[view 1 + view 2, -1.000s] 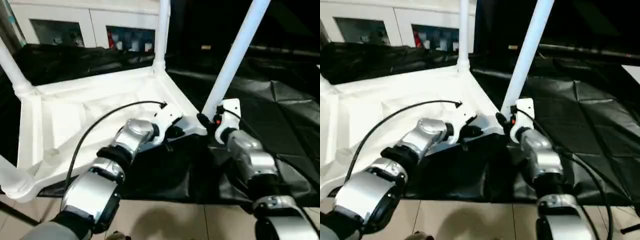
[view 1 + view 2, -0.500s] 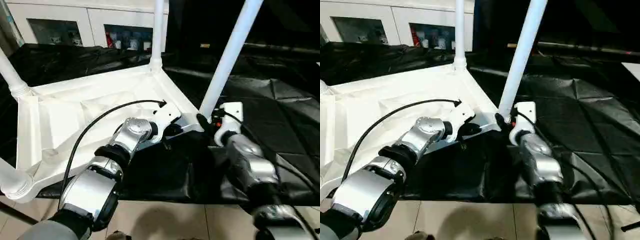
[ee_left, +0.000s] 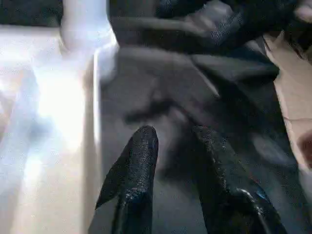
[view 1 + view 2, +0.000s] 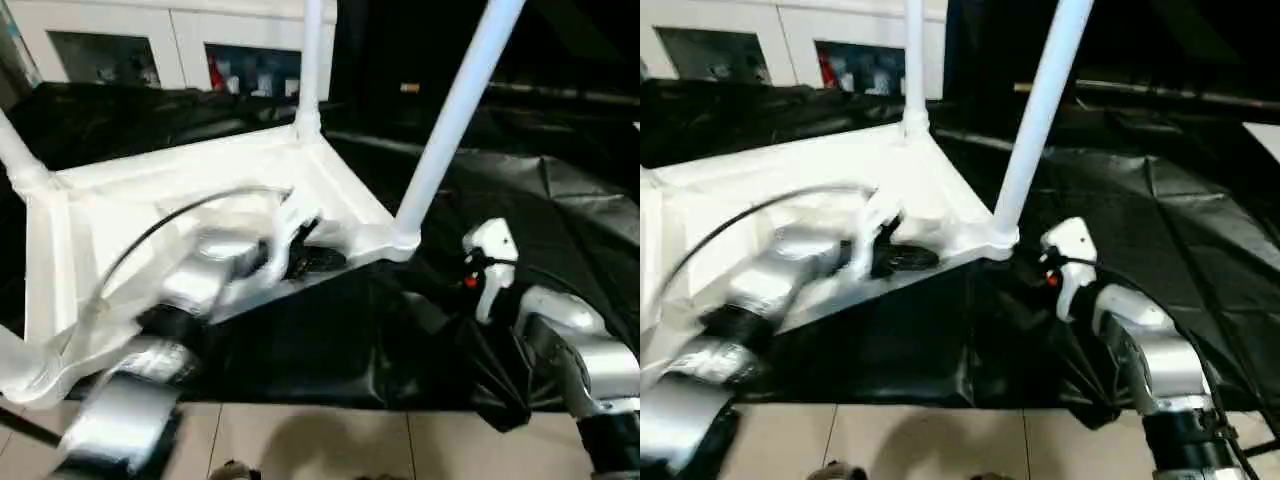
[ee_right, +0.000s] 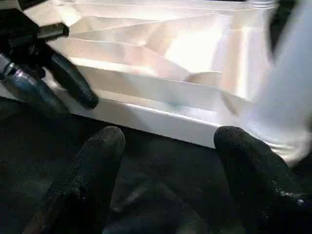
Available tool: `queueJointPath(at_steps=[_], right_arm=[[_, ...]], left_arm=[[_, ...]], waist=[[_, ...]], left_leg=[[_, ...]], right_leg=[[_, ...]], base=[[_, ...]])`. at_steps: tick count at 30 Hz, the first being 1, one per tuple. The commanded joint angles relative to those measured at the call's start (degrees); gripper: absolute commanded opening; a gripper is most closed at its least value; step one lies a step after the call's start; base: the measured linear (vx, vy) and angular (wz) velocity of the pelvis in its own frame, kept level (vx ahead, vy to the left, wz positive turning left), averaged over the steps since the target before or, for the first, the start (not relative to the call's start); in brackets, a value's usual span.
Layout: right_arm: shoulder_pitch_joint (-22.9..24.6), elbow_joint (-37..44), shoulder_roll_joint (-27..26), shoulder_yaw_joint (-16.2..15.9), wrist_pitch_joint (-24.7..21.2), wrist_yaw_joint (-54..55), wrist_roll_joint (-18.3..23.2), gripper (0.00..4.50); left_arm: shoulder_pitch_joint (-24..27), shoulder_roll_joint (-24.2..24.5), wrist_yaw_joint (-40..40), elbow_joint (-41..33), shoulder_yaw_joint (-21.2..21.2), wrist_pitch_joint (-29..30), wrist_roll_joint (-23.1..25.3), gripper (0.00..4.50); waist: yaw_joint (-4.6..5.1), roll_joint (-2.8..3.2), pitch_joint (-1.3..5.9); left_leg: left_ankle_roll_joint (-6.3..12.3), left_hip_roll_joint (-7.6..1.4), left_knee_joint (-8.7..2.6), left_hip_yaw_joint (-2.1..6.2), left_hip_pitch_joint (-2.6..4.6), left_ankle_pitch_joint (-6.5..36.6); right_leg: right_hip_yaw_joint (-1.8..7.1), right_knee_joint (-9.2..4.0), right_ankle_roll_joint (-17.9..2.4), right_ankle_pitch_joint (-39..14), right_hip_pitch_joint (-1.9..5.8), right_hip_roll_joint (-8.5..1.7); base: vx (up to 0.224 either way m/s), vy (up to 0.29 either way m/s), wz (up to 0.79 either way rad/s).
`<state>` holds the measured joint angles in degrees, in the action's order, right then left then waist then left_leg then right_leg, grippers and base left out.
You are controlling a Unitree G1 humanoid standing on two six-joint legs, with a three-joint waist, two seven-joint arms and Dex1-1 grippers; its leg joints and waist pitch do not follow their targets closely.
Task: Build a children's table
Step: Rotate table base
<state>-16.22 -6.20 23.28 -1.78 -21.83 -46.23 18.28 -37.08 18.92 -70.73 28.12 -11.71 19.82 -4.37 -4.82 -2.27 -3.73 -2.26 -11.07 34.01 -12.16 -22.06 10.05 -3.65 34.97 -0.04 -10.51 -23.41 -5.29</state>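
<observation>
The white tabletop (image 4: 130, 220) lies upside down on a black sheet, tilted, with white legs standing up from its corner sockets. The nearest leg (image 4: 455, 110) rises from the front right corner, and another leg (image 4: 310, 60) stands at the back corner. My left gripper (image 3: 176, 136) is open beside the front rim (image 3: 95, 122), with nothing between its fingers. My right gripper (image 5: 170, 139) is open too, a short way off the rim and the nearest leg's base (image 5: 287, 112). The left gripper's black fingers (image 5: 73, 85) show in the right wrist view, by the rim.
A crumpled black sheet (image 4: 560, 200) covers the work table under and to the right of the tabletop. Pale floor tiles (image 4: 330, 440) run along the near edge. A white glass-fronted cabinet (image 4: 150, 45) stands behind. My right wrist's white housing (image 4: 488, 248) sits right of the front corner.
My right gripper has drawn back from the base of the nearest leg, toward me and to the right. My left arm is in motion, sliding left along the front rim.
</observation>
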Motion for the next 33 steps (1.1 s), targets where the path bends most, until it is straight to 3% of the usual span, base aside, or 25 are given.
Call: queueJointPath(at_steps=[1, 2, 4, 5, 6, 7, 8, 9, 13, 14, 16, 18, 19, 23, 25, 27, 33], right_arm=[[-1.8, -2.1, -1.7, -1.0, 1.1, 0.6, -0.7, 3.27], [-3.0, -4.2, -3.5, -1.2, 2.6, 2.4, -2.0, 3.27], [-6.9, -9.9, -8.1, -1.5, 4.6, 8.0, -3.4, 3.27], [-7.2, -10.3, -8.4, -1.5, 4.7, 8.4, -3.4, 3.27], [-8.8, -12.4, -9.9, -2.3, 5.4, 8.7, -3.8, 3.27], [-9.7, -13.6, -10.7, -2.9, 5.8, 8.6, -4.1, 3.27], [-12.2, -17.0, -12.5, -3.1, 6.8, 9.6, -4.6, 3.27], [-14.3, -20.0, -14.0, -2.9, 7.8, 10.5, -5.0, 3.27], [-19.0, -27.5, -16.8, -1.3, 10.7, 13.8, -5.5, 3.27], [-21.5, -31.5, -18.1, -0.3, 12.3, 15.4, -5.6, 3.27], [-25.4, -38.1, -19.9, 2.0, 14.6, 18.7, -5.2, 3.27], [-28.0, -42.1, -20.7, 4.4, 15.9, 22.2, -3.9, 3.27], [-29.3, -44.2, -20.8, 6.0, 16.9, 25.0, -3.1, 3.27], [-33.4, -51.9, -20.0, 11.1, 20.6, 33.6, -1.0, 3.27], [-34.1, -53.3, -19.4, 12.3, 21.2, 35.8, -0.4, 3.27], [-35.6, -57.2, -17.6, 15.9, 23.6, 39.5, 1.4, 3.27], [-37.6, -62.4, -13.2, 19.2, 28.2, 42.2, 1.3, 3.27]], left_arm=[[1.0, 1.7, -1.6, -5.9, -2.1, 3.4, -0.3, 1.72], [2.2, 3.1, -1.5, -8.2, -2.5, 4.8, 0.0, 1.75], [6.1, 5.9, 0.8, -14.7, -2.1, 8.4, 1.8, 2.03], [6.4, 6.1, 1.0, -15.2, -2.0, 8.8, 2.0, 2.03], [7.9, 6.8, 2.3, -17.3, -1.5, 10.0, 2.8, 2.14], [9.1, 7.4, 3.0, -19.4, -1.3, 11.6, 3.2, 2.19], [11.0, 8.4, 4.2, -22.6, -1.0, 14.4, 3.5, 2.32], [12.6, 9.5, 5.2, -25.9, -1.0, 17.6, 3.1, 2.50], [15.3, 11.1, 6.3, -30.1, -1.2, 21.5, 2.9, 2.66], [16.7, 11.6, 7.1, -31.7, -1.1, 22.8, 3.1, 2.89], [18.8, 12.2, 9.2, -33.7, -0.1, 24.3, 3.8, 2.92], [19.8, 12.2, 11.2, -34.3, 1.3, 24.3, 4.6, 3.10], [20.4, 12.1, 12.4, -34.4, 2.4, 23.7, 5.1, 3.31], [22.3, 12.8, 16.5, -36.6, 4.3, 23.9, 5.6, 3.53], [22.7, 12.9, 17.2, -36.9, 4.7, 24.0, 5.8, 3.75], [23.8, 13.6, 18.4, -38.1, 5.3, 24.6, 5.6, 3.81], [24.4, 14.7, 20.5, -38.1, 6.0, 23.0, 5.5, 4.37]], waist=[[0.09, -0.28, 3.74], [0.31, -0.05, 3.63], [0.59, -0.51, 3.62], [0.62, -0.29, 3.52], [0.75, -0.52, 3.59], [0.68, -0.22, 3.74], [0.96, -0.46, 3.62], [1.24, -0.26, 3.77], [1.34, -0.12, 3.96], [1.49, -0.49, 3.92], [1.64, -0.88, 4.02], [1.63, -0.64, 4.09], [1.61, -0.93, 4.15], [1.57, -1.67, 4.00], [1.33, -1.54, 3.85], [1.06, -1.78, 3.78], [0.02, -1.71, 3.76]], left_leg=[[0.57, -3.11, -4.45, 1.50, 1.90, 13.9], [-0.77, -3.07, -4.71, 1.62, 1.73, 14.8], [-1.62, -3.10, -4.86, 1.65, 1.69, 14.7], [-1.82, -2.97, -4.94, 1.67, 1.63, 14.5], [-1.99, -2.82, -4.89, 1.55, 1.70, 14.2], [-2.18, -2.97, -4.75, 1.61, 1.90, 14.2], [-1.91, -2.85, -4.85, 1.56, 1.64, 13.4], [-1.92, -2.84, -4.85, 1.57, 1.52, 12.2], [-2.12, -2.73, -4.60, 1.36, 1.87, 10.5], [-1.91, -2.57, -4.67, 1.40, 1.60, 9.7], [-1.78, -2.50, -4.59, 1.30, 1.60, 8.5], [-1.70, -2.43, -4.39, 1.17, 1.85, 7.7], [-1.61, -2.46, -4.38, 1.14, 1.91, 7.8], [-2.43, -2.39, -4.42, 1.12, 1.99, 10.8], [-3.00, -2.40, -4.39, 1.06, 2.22, 12.7], [-3.41, -2.41, -4.37, 0.99, 2.49, 14.1], [-4.38, -2.30, -4.34, 0.99, 2.71, 16.9]], right_leg=[[2.73, -4.34, -13.2, -15.2, 2.07, -3.76], [2.70, -4.31, -12.5, -16.6, 1.93, -3.69], [2.80, -4.24, -12.3, -16.6, 1.80, -3.77], [2.77, -4.23, -12.0, -17.1, 1.79, -3.72], [2.77, -4.34, -11.5, -17.2, 1.87, -3.49], [2.82, -4.11, -11.7, -16.5, 1.75, -3.69], [2.84, -4.07, -11.6, -15.5, 1.90, -3.43], [2.83, -3.58, -12.3, -13.3, 1.93, -3.44], [2.78, -3.16, -13.3, -9.3, 1.87, -3.15], [2.79, -3.00, -13.3, -8.3, 2.20, -3.07], [2.75, -2.84, -13.6, -6.7, 2.31, -2.96], [2.80, -2.55, -13.5, -4.9, 2.19, -2.82], [2.74, -2.57, -13.6, -4.6, 2.20, -2.82], [2.73, -2.81, -11.9, -7.9, 1.96, -2.77], [2.81, -3.07, -11.1, -10.2, 1.65, -2.83], [2.80, -3.23, -10.4, -12.0, 1.33, -2.78], [2.73, -3.53, -8.6, -14.9, 0.86, -2.55]], base=[[0.000, 0.000, 0.00], [0.000, 0.000, 0.00], [0.000, 0.000, 0.00], [0.000, 0.000, 0.00], [0.000, 0.000, 0.00], [0.000, 0.000, 0.00], [0.000, 0.000, 0.00], [0.000, 0.000, 0.00], [0.000, 0.000, 0.00], [0.000, 0.000, 0.00], [0.000, 0.000, 0.00], [0.000, 0.000, 0.00], [0.000, 0.000, 0.00], [0.000, 0.000, 0.00], [0.000, 0.000, 0.00], [0.000, 0.000, 0.00], [0.000, 0.000, 0.00]])
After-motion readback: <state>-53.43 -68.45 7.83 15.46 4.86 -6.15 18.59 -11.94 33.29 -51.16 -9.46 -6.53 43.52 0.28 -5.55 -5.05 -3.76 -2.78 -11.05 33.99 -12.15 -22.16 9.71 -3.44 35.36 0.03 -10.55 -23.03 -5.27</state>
